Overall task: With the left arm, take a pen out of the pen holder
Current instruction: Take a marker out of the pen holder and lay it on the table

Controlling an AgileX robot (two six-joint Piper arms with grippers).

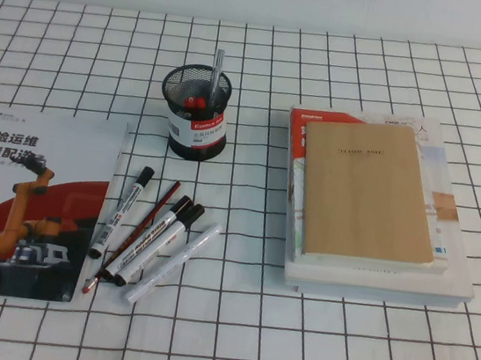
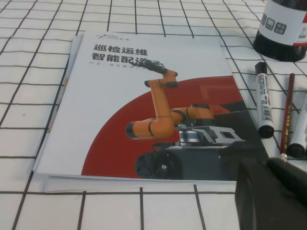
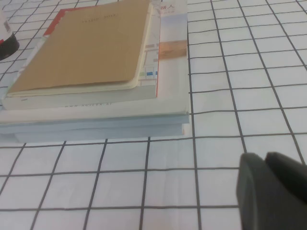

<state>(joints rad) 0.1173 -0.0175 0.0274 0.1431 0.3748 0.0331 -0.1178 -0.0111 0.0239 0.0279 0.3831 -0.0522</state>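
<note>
The pen holder [image 1: 200, 112] is a round black mesh cup with a white label band. It stands upright on the counter [image 1: 333, 352], whose white cloth is ruled with a thin black grid. One slim grey pen [image 1: 217, 69] stands in the cup, its top well above the rim, and small red knobs [image 1: 196, 100] show just inside the mesh.

Nearer the robot, a row of loose writing things lies slanted on the cloth – a white marker with a black cap [image 1: 121, 211], a thin dark-red pencil [image 1: 133, 237], two more black-capped markers [image 1: 157, 238] side by side, and a pale, clear-bodied pen [image 1: 175, 262]. Just left of them lies a flat glossy brochure [image 1: 24, 205], grey and red, printed with an orange robot arm.

On the right is a stack of books [image 1: 378, 282], topped by a tan notebook [image 1: 368, 190] with a matte cover and rounded corners.

The left gripper [image 2: 266, 165] hangs low by the brochure's near corner and the near ends of the markers, well apart from the holder. Its dark fingers [image 2: 288, 191] are clenched together on nothing. The right gripper [image 3: 265, 159] hangs over bare cloth near the book stack – its fingers [image 3: 288, 187] are pressed together too and hold nothing
</note>
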